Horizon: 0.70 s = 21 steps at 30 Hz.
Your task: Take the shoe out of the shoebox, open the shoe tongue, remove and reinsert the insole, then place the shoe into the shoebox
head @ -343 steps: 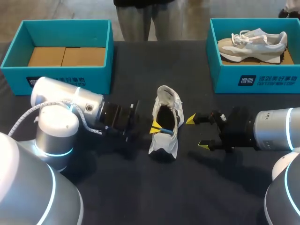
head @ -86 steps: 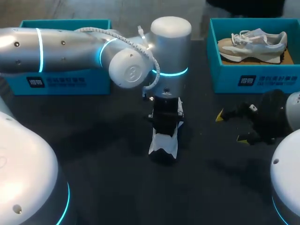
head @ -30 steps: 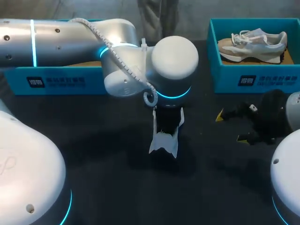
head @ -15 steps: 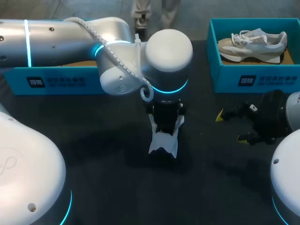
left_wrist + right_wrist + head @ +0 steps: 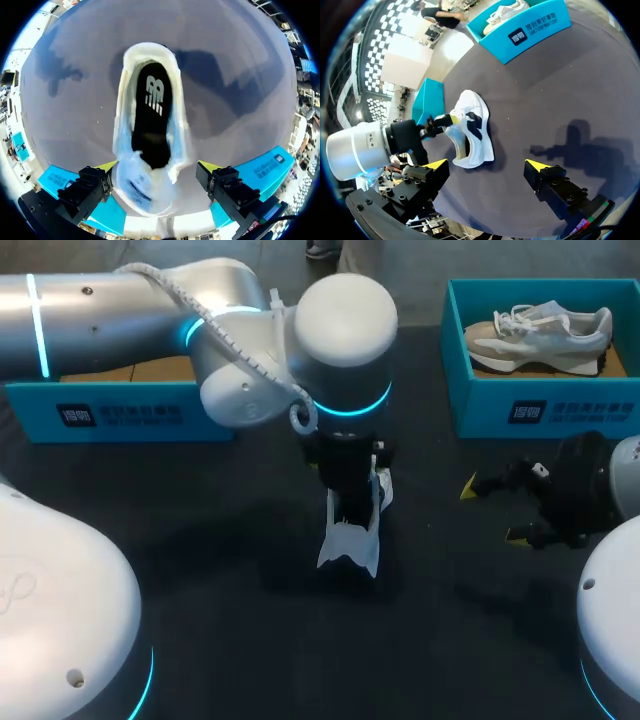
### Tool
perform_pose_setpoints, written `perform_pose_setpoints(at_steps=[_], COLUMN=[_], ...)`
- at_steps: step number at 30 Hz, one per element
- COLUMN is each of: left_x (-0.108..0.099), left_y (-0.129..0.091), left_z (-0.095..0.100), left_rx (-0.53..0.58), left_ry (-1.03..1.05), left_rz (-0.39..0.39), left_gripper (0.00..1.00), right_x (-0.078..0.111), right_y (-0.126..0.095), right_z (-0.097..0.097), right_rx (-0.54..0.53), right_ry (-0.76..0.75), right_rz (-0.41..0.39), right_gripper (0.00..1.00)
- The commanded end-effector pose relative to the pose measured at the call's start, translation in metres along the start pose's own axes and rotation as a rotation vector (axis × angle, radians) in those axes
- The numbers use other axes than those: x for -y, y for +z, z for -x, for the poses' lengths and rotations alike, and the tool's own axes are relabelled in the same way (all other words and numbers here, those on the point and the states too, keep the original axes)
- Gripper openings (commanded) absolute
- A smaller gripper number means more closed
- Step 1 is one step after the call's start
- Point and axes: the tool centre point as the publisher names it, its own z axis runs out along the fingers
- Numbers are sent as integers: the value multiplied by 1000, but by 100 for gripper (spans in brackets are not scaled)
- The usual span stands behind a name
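A white shoe (image 5: 350, 542) stands on the dark table at the middle, heel towards the front edge. My left arm reaches over it from the left, and my left gripper (image 5: 351, 502) hangs open just above the shoe's mouth. In the left wrist view the shoe (image 5: 120, 125) lies under the left gripper (image 5: 159, 167), with the black insole (image 5: 152, 115) flat inside and the blurred front part between the spread fingers. My right gripper (image 5: 492, 510) stands open at the right, apart from the shoe. The right wrist view has the shoe (image 5: 479, 142) ahead of the right gripper (image 5: 486, 165).
A teal shoebox (image 5: 120, 415) stands at the back left, largely covered by my left arm. A second teal shoebox (image 5: 540, 410) at the back right holds a grey and white shoe (image 5: 540, 328). The second teal shoebox (image 5: 535, 30) lies far ahead of the right gripper.
My left gripper has opened and drawn up and back a little from the shoe. The shoe stays where it was. The right arm has moved up and away from the shoe.
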Motion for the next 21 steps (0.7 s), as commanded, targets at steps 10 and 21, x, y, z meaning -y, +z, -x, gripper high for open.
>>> perform_pose_setpoints(at_steps=[10, 21], left_x=[-43, -68], left_y=[-32, -29], left_z=[-2, -1], left_rx=[29, 25], left_ry=[21, 48], left_rz=[17, 14], left_gripper=[100, 69], right_x=[2, 2], right_y=[-1, -1], right_z=[-1, -1], right_rx=[5, 5], right_ry=[1, 1], right_rz=[3, 3], right_gripper=[100, 100])
